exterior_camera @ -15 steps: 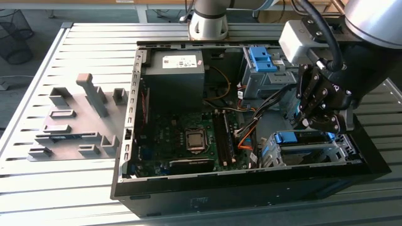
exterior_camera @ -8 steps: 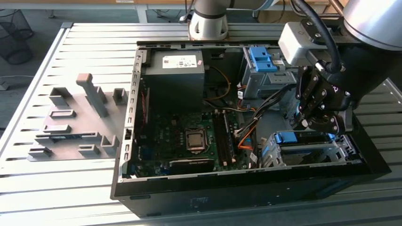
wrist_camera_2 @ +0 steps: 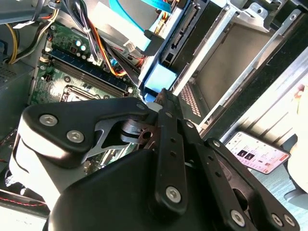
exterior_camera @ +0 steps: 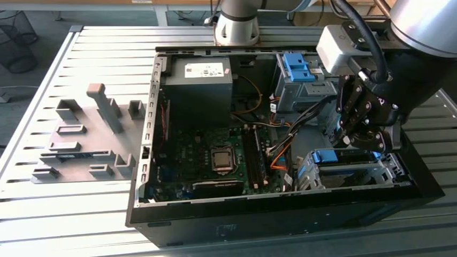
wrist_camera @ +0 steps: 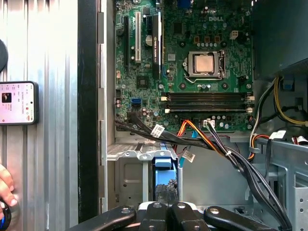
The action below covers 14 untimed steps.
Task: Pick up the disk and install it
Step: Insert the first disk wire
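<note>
**Gripper over the lower drive bay**

Ribbed grey table (exterior_camera: pixel 93 214) carries an open computer case (exterior_camera: pixel 271 214) lying on its side in the exterior view. At about ten o'clock from the case sits a grey fixture block (exterior_camera: pixel 85 139). Inside the case, a grey power supply (exterior_camera: pixel 198 85) lies at twelve o'clock above the motherboard (exterior_camera: pixel 214 155). The gripper (exterior_camera: pixel 364 140) hangs at roughly three o'clock, just above the disk (exterior_camera: pixel 343 160), whose blue rail shows in the drive cage at four o'clock.

Second wrist view: black finger links (wrist_camera_2: pixel 168 159) point at the blue rail (wrist_camera_2: pixel 156 79); the jaws are together.

First wrist view: the blue piece (wrist_camera: pixel 165 166) sits just beyond the gripper's links (wrist_camera: pixel 166 214), below the motherboard (wrist_camera: pixel 192 62). A phone (wrist_camera: pixel 18 102) and a person's hand (wrist_camera: pixel 6 185) rest on the table outside.
</note>
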Available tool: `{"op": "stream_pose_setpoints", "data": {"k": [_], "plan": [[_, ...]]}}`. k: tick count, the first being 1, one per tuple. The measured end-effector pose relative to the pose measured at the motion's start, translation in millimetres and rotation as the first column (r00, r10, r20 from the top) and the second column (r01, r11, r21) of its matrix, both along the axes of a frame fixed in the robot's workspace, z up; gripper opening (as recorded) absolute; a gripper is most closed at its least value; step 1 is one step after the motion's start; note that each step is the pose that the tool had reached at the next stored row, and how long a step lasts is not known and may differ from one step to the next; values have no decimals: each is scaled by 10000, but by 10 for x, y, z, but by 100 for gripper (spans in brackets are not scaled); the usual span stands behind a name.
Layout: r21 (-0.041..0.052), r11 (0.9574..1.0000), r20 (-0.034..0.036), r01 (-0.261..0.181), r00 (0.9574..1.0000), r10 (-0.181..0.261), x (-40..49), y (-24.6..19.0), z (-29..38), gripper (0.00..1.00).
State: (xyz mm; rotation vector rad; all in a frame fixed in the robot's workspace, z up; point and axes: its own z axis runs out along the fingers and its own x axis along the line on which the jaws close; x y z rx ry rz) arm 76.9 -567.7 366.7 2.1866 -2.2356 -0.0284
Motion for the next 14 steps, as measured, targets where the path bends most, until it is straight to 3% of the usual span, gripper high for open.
{"op": "stream_pose_setpoints", "data": {"k": [3,14], "plan": [[-1,10000,0,-1,10000,1,42,-1,-7,11],[-2,10000,0,-8,10000,8,532,0,-52,11]]}}
